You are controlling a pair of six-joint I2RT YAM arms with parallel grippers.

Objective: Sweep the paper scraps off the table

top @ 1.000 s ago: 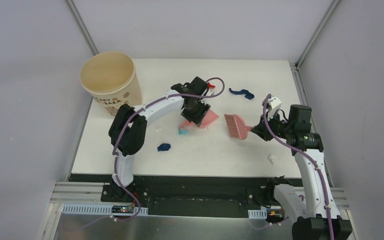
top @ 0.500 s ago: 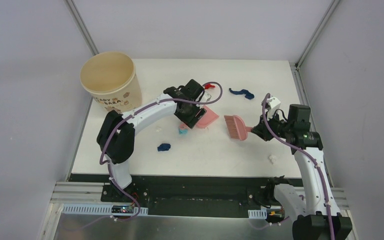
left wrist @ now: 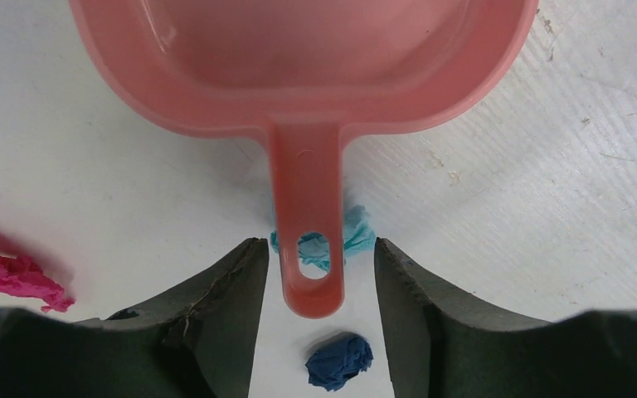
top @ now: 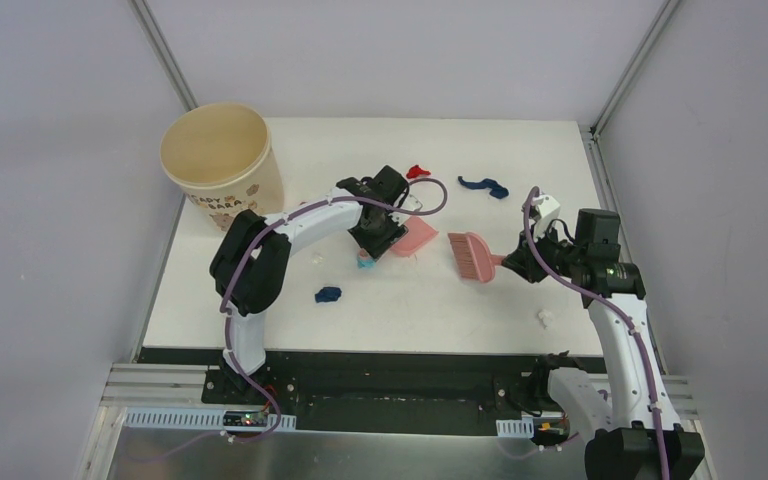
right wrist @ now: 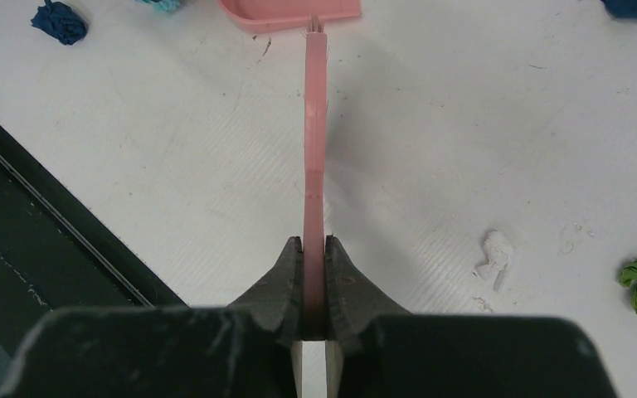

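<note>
While the left tool [left wrist: 317,253] stands open astride the handle of the pink dustpan [left wrist: 299,58], the right tool [right wrist: 313,253] is clamped on the pink brush [right wrist: 314,124]; paper scraps [left wrist: 339,361] lie scattered across the white surface [top: 440,300].

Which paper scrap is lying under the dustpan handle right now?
The crumpled teal paper scrap: it peeks out from beneath the pink plastic dustpan's handle. The dark blue scrap and magenta scrap lie clear of it.

Dark lettering on beige bucket [top: 228,196] side, too small to read; no other text.
</note>
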